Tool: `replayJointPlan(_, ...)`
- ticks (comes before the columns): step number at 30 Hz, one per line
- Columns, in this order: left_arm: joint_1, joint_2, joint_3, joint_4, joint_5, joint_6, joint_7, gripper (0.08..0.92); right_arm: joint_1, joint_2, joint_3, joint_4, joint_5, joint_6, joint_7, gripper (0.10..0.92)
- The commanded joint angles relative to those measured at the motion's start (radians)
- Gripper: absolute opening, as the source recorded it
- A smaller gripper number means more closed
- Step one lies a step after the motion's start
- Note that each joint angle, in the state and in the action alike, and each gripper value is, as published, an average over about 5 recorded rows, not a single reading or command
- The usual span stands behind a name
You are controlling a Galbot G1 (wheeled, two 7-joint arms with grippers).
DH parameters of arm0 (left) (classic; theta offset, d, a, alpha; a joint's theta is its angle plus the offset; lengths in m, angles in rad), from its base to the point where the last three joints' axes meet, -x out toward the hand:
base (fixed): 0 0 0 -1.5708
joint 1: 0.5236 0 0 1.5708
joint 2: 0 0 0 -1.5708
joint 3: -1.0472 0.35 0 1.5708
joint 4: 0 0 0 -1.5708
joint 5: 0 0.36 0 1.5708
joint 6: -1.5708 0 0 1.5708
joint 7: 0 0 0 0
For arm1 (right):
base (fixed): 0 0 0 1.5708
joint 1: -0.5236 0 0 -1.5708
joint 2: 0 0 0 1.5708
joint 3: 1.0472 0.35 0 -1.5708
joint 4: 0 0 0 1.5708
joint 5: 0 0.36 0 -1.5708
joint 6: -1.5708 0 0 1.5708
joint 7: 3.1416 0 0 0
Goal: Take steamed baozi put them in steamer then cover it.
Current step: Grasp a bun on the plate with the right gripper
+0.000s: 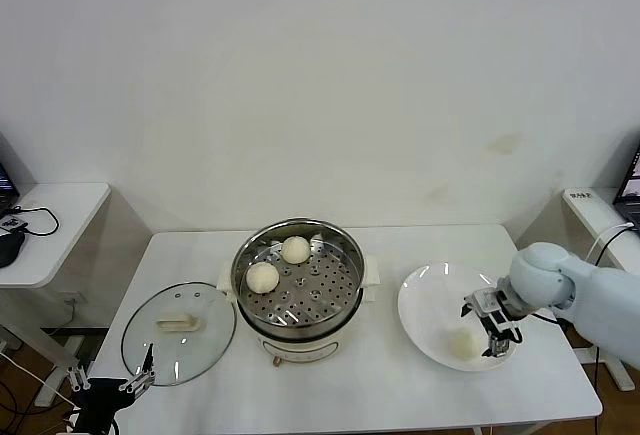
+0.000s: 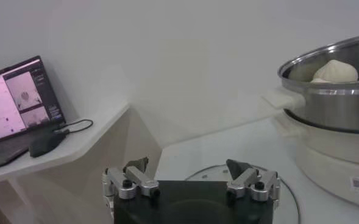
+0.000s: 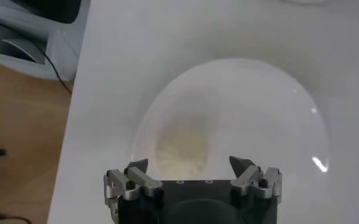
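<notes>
Lying flat, cover (image 1: pixel 179 332) handle crosswise.

Robot lab, bare white wall (image 1: pixel 320 75), white table (image 1: pixel 400 245), side desk with laptop (image 2: pixel 21 100)

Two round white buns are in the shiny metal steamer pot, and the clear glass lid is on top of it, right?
Not quite. Two round white buns do sit in the shiny metal steamer pot, but the clear glass lid lies flat on the white table beside the pot, on the robot's left. The head view shows it.
</notes>
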Motion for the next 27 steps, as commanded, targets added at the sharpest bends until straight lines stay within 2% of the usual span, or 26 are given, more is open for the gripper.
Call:
replayJointPlan(1, -0.001, -0.001, -0.004, 0.004, 0.000, -0.001, 0.001, 0.823, -0.120, 0.023, 0.075, -0.054, -0.036, 0.005, 0.015, 0.823)
replayJointPlan(12, -0.002, -0.005, -0.006, 0.009, 0.000, -0.001, 0.001, 0.823, -0.142, 0.067, 0.100, -0.119, -0.042, -0.007, 0.038, 0.808)
replayJointPlan(27, -0.003, -0.007, -0.001, 0.001, 0.004, 0.000, 0.002, 0.823, -0.136, 0.089, 0.102, -0.133, -0.030, -0.020, 0.027, 0.628)
